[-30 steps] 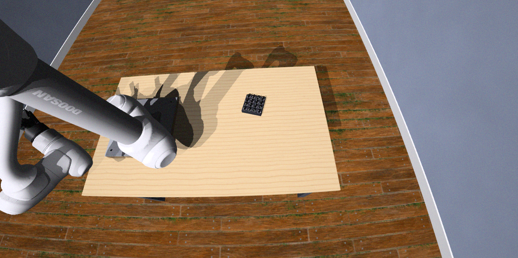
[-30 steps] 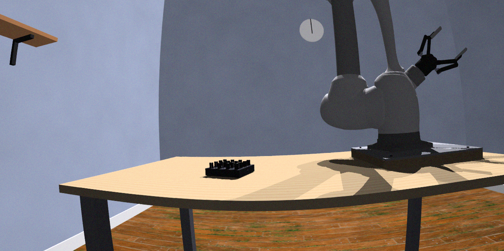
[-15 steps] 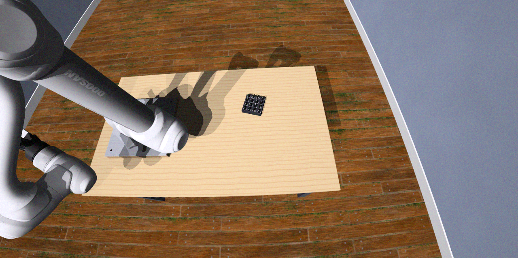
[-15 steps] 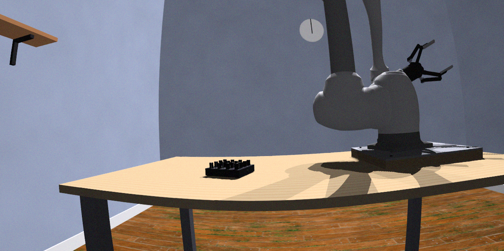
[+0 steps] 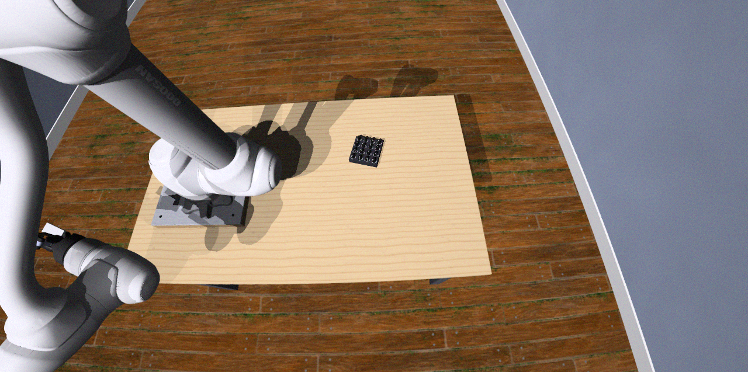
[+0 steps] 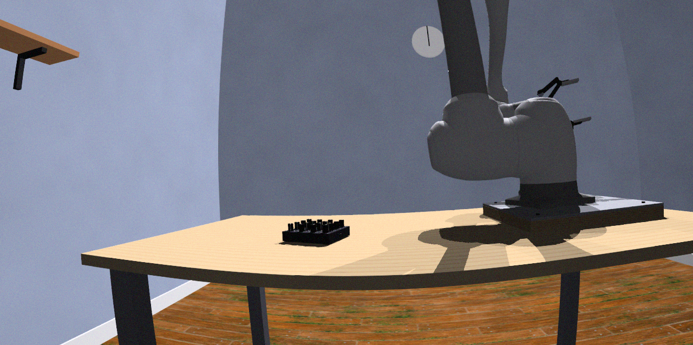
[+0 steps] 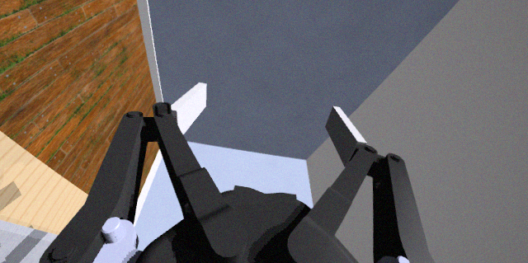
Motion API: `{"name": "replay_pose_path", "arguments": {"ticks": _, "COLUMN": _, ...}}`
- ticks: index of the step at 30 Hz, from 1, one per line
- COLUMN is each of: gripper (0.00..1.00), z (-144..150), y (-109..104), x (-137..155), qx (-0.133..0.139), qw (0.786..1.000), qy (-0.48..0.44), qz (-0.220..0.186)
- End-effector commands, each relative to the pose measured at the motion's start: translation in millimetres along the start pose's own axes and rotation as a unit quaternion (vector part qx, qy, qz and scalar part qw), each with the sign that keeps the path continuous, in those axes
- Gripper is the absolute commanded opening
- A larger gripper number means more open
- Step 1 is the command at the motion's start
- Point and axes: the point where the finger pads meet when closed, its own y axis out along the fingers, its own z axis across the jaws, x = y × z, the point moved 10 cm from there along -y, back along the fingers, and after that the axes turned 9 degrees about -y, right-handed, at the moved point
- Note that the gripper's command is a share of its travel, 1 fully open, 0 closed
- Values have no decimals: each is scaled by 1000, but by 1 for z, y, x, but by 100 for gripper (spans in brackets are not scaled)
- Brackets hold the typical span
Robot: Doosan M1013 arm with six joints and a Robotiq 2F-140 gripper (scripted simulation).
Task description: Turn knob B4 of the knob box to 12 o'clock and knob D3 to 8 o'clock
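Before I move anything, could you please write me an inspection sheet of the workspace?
Surface: wooden table, bearing the knob box and the arm's base plate.
Job's things: knob box standing on its feet; knob pointers too small to read.
Clutter: nothing seen.
Tool: the tool is open, holds nothing, off beyond the table edge, far from the box.
Cables: nothing seen.
Surroundings: plank floor, grey walls, wall shelf, round wall disc.

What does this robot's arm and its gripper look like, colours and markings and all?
The arm is thick, rounded and white to light grey, with bulbous joints and a grey tube section lettered DOOSAN. It stands on a dark collar on a flat grey base plate. The gripper is black, with jointed bar linkages, visible pivot pins and two flat fingers. No loose cables show.
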Motion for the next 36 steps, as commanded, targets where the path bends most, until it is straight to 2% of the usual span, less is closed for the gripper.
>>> {"name": "replay_pose_path", "arguments": {"ticks": 1, "gripper": 100, "z": -4, "y": -36, "x": -13, "qx": -33, "qw": 999, "qy": 0, "qz": 33}}
{"name": "replay_pose_path", "arguments": {"ticks": 3, "gripper": 100, "z": -6, "y": -52, "x": -17, "qx": -47, "qw": 998, "qy": -1, "qz": 49}}
{"name": "replay_pose_path", "arguments": {"ticks": 5, "gripper": 100, "z": -6, "y": -52, "x": -17, "qx": -47, "qw": 998, "qy": -1, "qz": 49}}
{"name": "replay_pose_path", "arguments": {"ticks": 6, "gripper": 100, "z": -9, "y": -73, "x": -22, "qx": -64, "qw": 995, "qy": -2, "qz": 70}}
{"name": "replay_pose_path", "arguments": {"ticks": 20, "gripper": 100, "z": -26, "y": -185, "x": -25, "qx": -149, "qw": 973, "qy": -22, "qz": 176}}
{"name": "replay_pose_path", "arguments": {"ticks": 22, "gripper": 100, "z": -26, "y": -185, "x": -25, "qx": -149, "qw": 973, "qy": -22, "qz": 176}}
{"name": "replay_pose_path", "arguments": {"ticks": 23, "gripper": 100, "z": -30, "y": -209, "x": -22, "qx": -165, "qw": 966, "qy": -28, "qz": 198}}
{"name": "replay_pose_path", "arguments": {"ticks": 36, "gripper": 100, "z": -49, "y": -311, "x": 9, "qx": -230, "qw": 928, "qy": -61, "qz": 288}}
